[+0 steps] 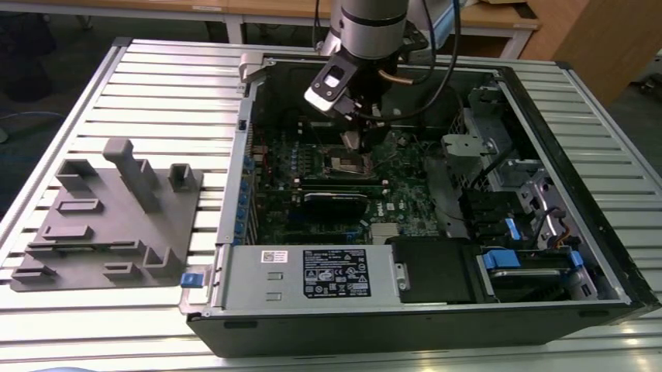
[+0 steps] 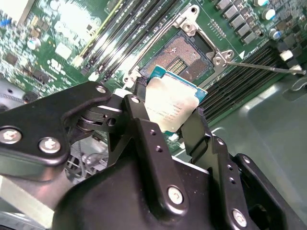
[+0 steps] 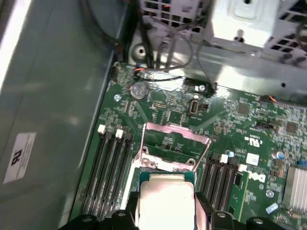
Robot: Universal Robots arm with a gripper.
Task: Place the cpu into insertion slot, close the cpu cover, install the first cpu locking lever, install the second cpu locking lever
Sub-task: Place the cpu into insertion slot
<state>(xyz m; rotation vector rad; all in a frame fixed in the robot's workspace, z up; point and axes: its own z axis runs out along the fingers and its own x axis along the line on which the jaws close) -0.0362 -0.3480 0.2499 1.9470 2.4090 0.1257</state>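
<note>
Grey plastic fixture [image 1: 108, 225] with blocky posts and pockets sits at the exterior view's left, on a ribbed aluminium worktop [image 1: 166, 85]. Next to it is the black steel case [image 1: 414, 337], lying open. Inside there's a silver power supply [image 1: 310, 271] along the near wall and the green motherboard [image 1: 408, 198] flat on the bottom.

Roughly mid-case, the gripper [image 1: 354, 139] hangs over the insertion slot [image 1: 349, 163]. In the second wrist view the gripper [image 2: 169, 106] has its black jaws clamped on two opposite edges of the cpu [image 2: 175, 96]. That's a flat square with a dull silver top and a teal rim, tilted and held clear above the insertion slot [image 2: 184, 57], whose dark pin field is bare. A thin wire lever [image 2: 259, 66] sticks out from the slot's corner.

In the first wrist view the cpu [image 3: 165, 201] sits just beside the cpu cover [image 3: 177, 128], a thin shiny frame that's flipped up. Long black memory slots [image 3: 110, 167] flank both sides. At the exterior view's right are perforated metal drive cages [image 1: 532, 198] with blue tabs.
</note>
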